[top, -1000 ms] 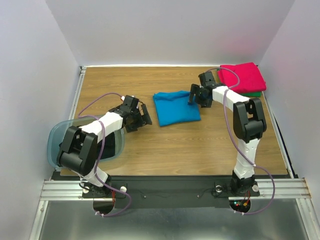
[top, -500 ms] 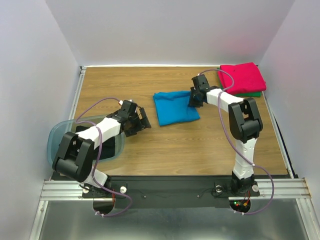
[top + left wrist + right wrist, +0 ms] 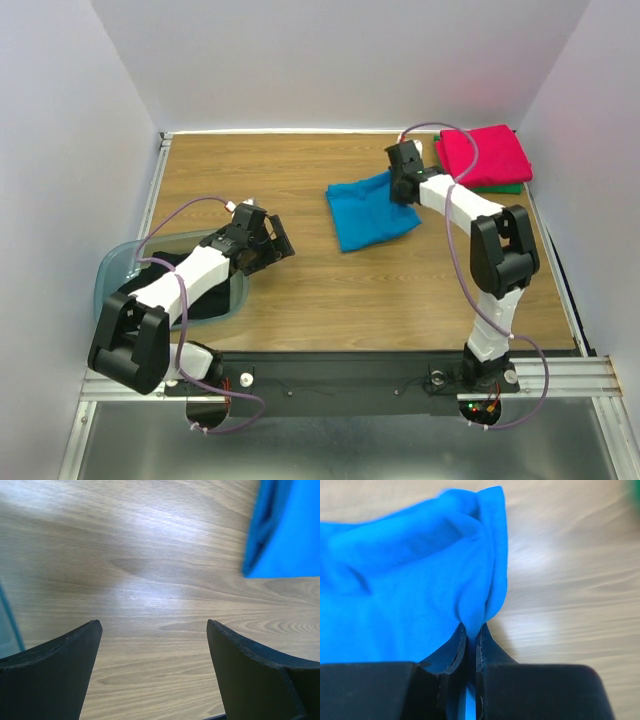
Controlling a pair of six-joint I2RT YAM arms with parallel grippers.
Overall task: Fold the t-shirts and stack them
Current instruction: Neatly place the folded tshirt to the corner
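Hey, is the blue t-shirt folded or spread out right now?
Folded. The blue t-shirt forms a compact rectangle with doubled layers at its edge, which the right gripper pinches.

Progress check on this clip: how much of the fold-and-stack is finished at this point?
Done: the red-pink t-shirt lies folded on the green t-shirt at the far right corner. In hand: the right gripper is pinched shut on an edge of the folded blue t-shirt, not yet stacked. Left: something dark, likely the black t-shirt, sits in the bin; the left gripper is open and empty.
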